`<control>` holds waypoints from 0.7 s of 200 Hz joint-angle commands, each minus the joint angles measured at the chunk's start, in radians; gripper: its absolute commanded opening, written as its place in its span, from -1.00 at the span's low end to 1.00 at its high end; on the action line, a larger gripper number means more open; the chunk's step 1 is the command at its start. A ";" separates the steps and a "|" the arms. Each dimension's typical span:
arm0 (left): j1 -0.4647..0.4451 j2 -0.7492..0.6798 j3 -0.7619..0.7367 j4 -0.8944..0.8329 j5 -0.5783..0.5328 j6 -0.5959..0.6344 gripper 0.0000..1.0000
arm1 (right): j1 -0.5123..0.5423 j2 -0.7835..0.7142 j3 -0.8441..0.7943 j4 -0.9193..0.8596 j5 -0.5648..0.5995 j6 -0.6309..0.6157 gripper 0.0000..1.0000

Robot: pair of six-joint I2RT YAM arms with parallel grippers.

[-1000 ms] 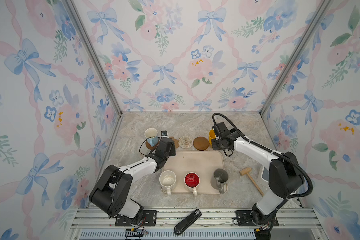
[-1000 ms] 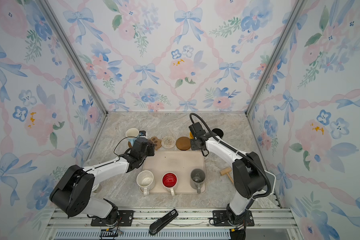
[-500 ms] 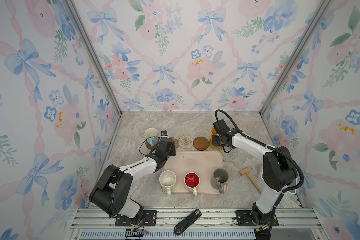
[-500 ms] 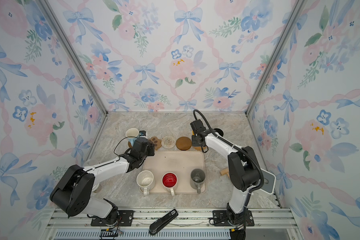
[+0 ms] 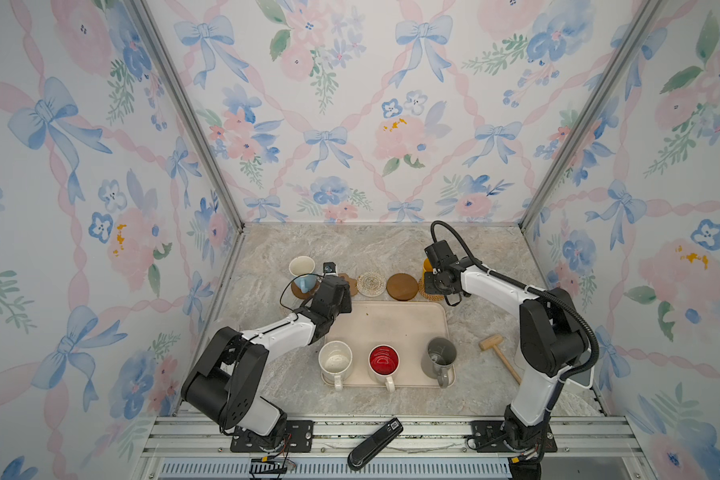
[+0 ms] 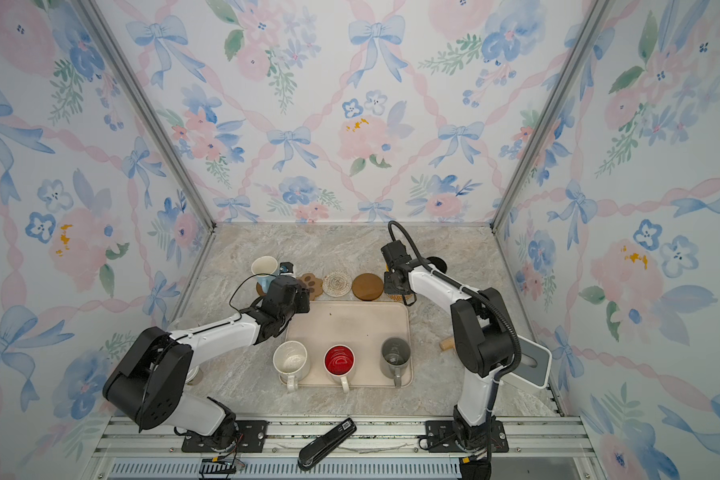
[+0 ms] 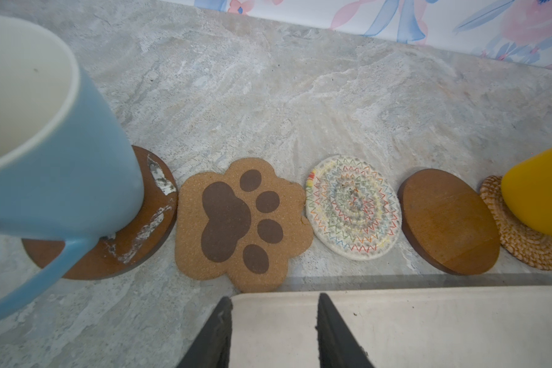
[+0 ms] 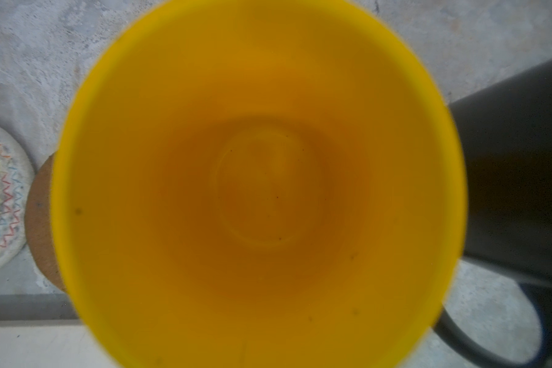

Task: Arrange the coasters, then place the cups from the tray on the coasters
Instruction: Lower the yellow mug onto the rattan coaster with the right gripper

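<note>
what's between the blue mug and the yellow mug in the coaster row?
Three bare coasters, clearest in the left wrist view: paw-shaped coaster, cream woven coaster, wooden disc coaster.

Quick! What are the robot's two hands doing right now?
Left gripper: open, empty.
Right gripper: at the yellow mug, jaws hidden; cannot tell.
</note>
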 commanded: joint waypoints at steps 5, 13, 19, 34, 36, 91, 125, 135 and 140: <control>0.006 0.018 0.045 0.008 0.013 0.023 -0.19 | -0.018 -0.001 0.042 0.045 0.006 0.018 -1.00; 0.006 0.020 0.047 0.009 0.015 0.022 -0.19 | -0.020 -0.001 0.040 0.045 0.003 0.021 -1.00; 0.006 0.021 0.050 0.009 0.018 0.022 -0.19 | -0.020 0.001 0.038 0.044 0.004 0.023 -1.00; 0.006 0.027 0.053 0.010 0.020 0.023 -0.19 | -0.020 -0.001 0.033 0.043 0.002 0.024 -1.00; 0.005 0.028 0.052 0.009 0.020 0.022 -0.19 | -0.021 -0.001 0.031 0.043 0.001 0.025 -1.00; 0.006 0.030 0.053 0.009 0.021 0.022 -0.20 | -0.021 -0.004 0.013 0.049 -0.013 0.035 -1.00; 0.006 0.023 0.048 0.008 0.018 0.022 -0.20 | -0.020 -0.009 0.010 0.044 -0.013 0.036 -1.00; 0.006 0.021 0.047 0.008 0.017 0.021 -0.20 | -0.020 -0.011 0.007 0.044 -0.013 0.037 -1.00; 0.006 0.020 0.047 0.008 0.017 0.021 -0.20 | -0.021 -0.013 0.006 0.042 -0.012 0.037 -1.00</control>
